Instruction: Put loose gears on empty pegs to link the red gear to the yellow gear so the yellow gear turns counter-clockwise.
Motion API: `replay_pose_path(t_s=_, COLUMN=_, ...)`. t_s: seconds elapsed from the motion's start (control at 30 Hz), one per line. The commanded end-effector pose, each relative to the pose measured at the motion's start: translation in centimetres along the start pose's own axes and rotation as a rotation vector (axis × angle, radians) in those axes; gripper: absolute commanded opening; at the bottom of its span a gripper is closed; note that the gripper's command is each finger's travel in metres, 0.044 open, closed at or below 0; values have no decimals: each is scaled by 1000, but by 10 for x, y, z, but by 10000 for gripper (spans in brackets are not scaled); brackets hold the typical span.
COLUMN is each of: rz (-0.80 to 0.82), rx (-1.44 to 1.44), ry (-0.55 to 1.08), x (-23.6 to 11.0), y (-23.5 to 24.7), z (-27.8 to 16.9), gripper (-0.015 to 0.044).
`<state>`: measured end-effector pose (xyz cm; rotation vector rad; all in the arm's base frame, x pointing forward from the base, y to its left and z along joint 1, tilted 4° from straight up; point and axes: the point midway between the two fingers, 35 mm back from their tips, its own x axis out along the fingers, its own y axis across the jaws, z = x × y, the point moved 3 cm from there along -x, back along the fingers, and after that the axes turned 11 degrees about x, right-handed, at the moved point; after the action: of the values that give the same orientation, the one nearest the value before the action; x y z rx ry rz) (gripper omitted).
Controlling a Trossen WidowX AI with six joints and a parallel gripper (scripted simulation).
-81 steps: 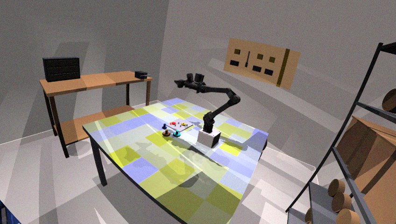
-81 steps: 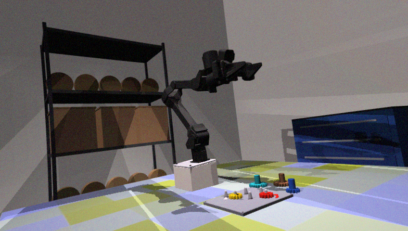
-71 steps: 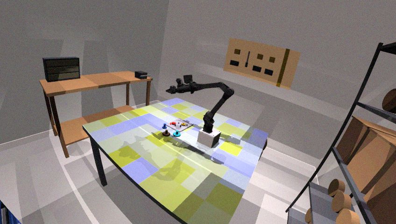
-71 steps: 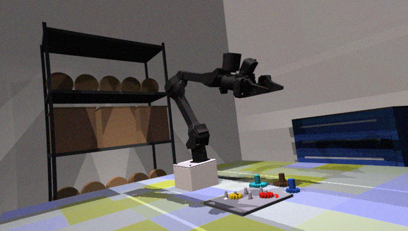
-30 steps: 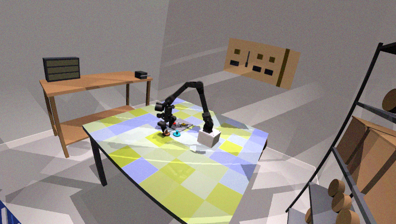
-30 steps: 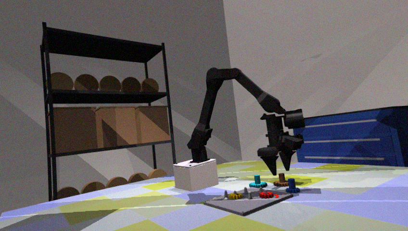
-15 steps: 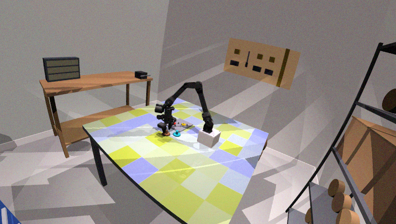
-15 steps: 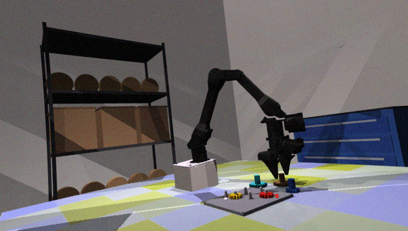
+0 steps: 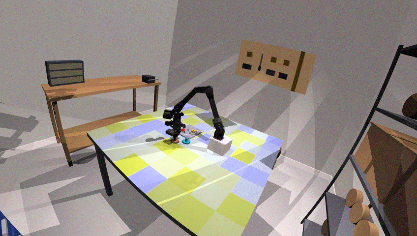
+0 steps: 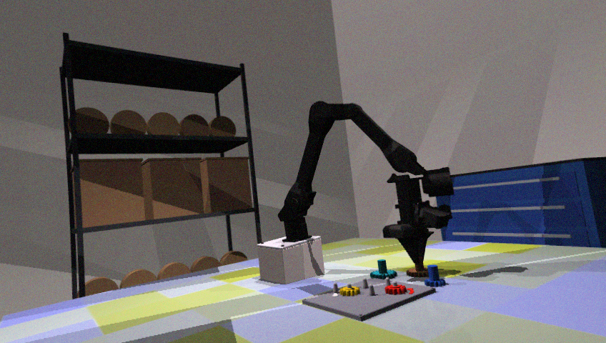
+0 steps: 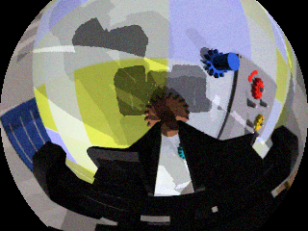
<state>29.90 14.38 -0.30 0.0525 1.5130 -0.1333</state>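
Note:
My gripper (image 9: 175, 137) (image 10: 419, 265) (image 11: 168, 123) points down and is shut on the upright handle of the brown gear (image 9: 174, 141) (image 10: 412, 273) (image 11: 181, 109), which stands at table level. The teal gear (image 9: 186, 141) (image 10: 382, 274) (image 11: 181, 151) stands beside it. The blue gear (image 10: 432, 273) (image 11: 213, 64) stands near the board's corner; I cannot make it out in the top view. The grey board (image 10: 361, 309) (image 11: 241, 98) carries the red gear (image 9: 183, 130) (image 10: 395, 289) (image 11: 257, 89), the yellow gear (image 9: 193, 131) (image 10: 349, 291) (image 11: 259, 121) and several empty pegs. The yellow gear's stripe is unclear.
The white base block (image 9: 219, 146) (image 10: 289, 263) of the arm stands on the patchwork table (image 9: 187, 178) (image 10: 170, 323). The blue and teal gears stand close to the gripper on different sides. A shelf rack (image 10: 161, 144) and a blue cabinet (image 10: 510, 199) stand beyond the table.

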Motion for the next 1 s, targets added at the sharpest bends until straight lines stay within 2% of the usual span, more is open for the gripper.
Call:
replay_pose_path(t_s=0.0, rz=-2, rx=1, ry=-3, x=0, y=0, z=0, gripper=19)
replay_pose_path(t_s=0.2, rz=-2, rx=1, ry=-3, x=-4, y=0, z=2, gripper=0)
replay_pose_path(t_s=0.97, rz=0, rx=1, ry=-4, x=-73, y=7, z=11, gripper=0)
